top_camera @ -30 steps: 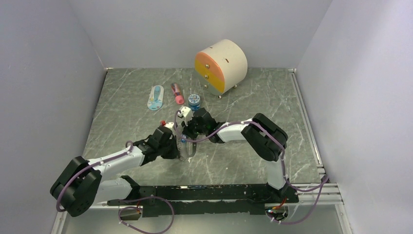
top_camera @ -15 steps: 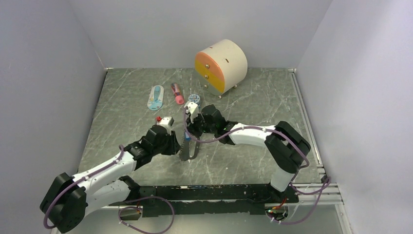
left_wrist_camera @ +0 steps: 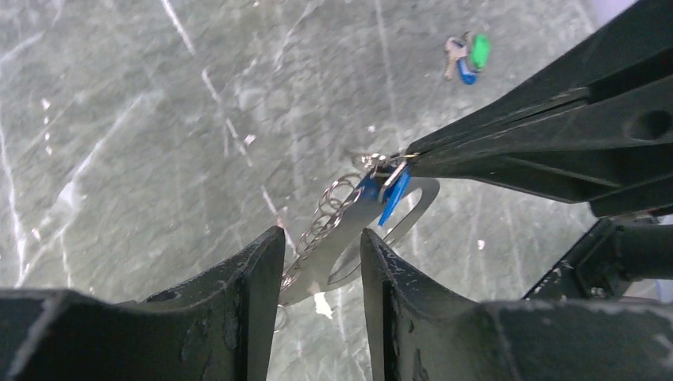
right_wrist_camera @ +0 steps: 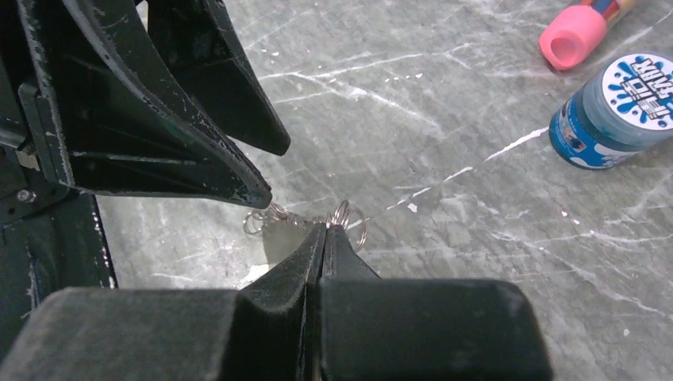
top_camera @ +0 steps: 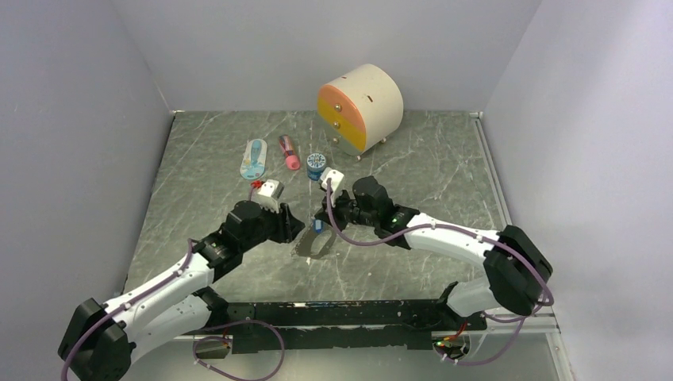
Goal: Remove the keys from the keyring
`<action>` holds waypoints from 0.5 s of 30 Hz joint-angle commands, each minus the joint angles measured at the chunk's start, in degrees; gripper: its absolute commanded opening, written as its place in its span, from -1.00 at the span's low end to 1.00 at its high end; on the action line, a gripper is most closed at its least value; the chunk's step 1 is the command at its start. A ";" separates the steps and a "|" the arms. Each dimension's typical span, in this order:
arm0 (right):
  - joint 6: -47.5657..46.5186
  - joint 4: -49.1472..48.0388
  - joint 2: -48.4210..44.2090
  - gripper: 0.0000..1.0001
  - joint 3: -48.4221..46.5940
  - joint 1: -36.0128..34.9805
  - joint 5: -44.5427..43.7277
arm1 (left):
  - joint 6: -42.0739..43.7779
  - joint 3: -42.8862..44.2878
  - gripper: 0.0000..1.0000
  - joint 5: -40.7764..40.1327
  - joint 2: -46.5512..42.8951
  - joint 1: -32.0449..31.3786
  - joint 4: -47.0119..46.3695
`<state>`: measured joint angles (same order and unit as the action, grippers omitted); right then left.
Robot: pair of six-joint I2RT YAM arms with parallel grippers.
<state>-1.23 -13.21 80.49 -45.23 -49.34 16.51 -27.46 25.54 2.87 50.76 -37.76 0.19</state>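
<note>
The keyring (left_wrist_camera: 373, 230) is a whitish oval loop with a beaded chain (left_wrist_camera: 321, 222), low over the table between both grippers; it also shows in the top view (top_camera: 313, 248). My right gripper (right_wrist_camera: 325, 228) is shut on a small wire ring (right_wrist_camera: 343, 216) at the chain's end, where a blue-tagged key (left_wrist_camera: 393, 193) hangs. My left gripper (left_wrist_camera: 321, 234) is open, with the loop's near end just beyond its fingertips. A separate small pair of keys with green and blue tags (left_wrist_camera: 468, 54) lies on the table further off.
A round blue tin (top_camera: 317, 164), a pink tube (top_camera: 288, 152) and a pale blue oval flat piece (top_camera: 254, 159) lie behind the grippers. A round cream drawer chest (top_camera: 361, 107) stands at the back. Walls close the table's left, right and back.
Both arms have stretched further from their bases. The right gripper has risen with the ring. The keyring has been lifted over the table.
</note>
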 commanded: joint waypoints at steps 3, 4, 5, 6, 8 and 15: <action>-0.60 4.79 -6.03 -1.00 -4.89 -0.14 -1.10 | 3.56 2.96 -0.06 3.21 -3.09 -0.06 -6.71; -0.86 5.15 -7.17 -1.00 -5.72 -0.12 -1.37 | 4.17 3.80 -0.06 2.93 -3.43 -0.04 -6.16; -0.87 4.59 -8.09 -1.00 -5.47 -0.14 -2.80 | 4.85 4.46 -0.06 2.67 -3.83 -0.05 -5.61; -0.48 4.05 -8.60 -1.00 -5.15 -0.10 -4.60 | 5.36 5.04 -0.06 2.29 -4.09 -0.06 -5.02; -0.47 6.75 -8.91 -1.00 -6.48 0.03 -4.72 | 6.24 5.74 -0.05 1.55 -4.46 -0.08 -4.21; 1.14 12.82 -5.76 -1.00 -8.41 -0.03 1.32 | 6.15 4.43 -0.02 3.83 -4.68 -0.05 -4.85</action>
<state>-0.97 -5.06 72.42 -50.15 -49.28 14.06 -22.92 29.41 4.69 46.26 -37.76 -2.98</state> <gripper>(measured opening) 0.010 0.483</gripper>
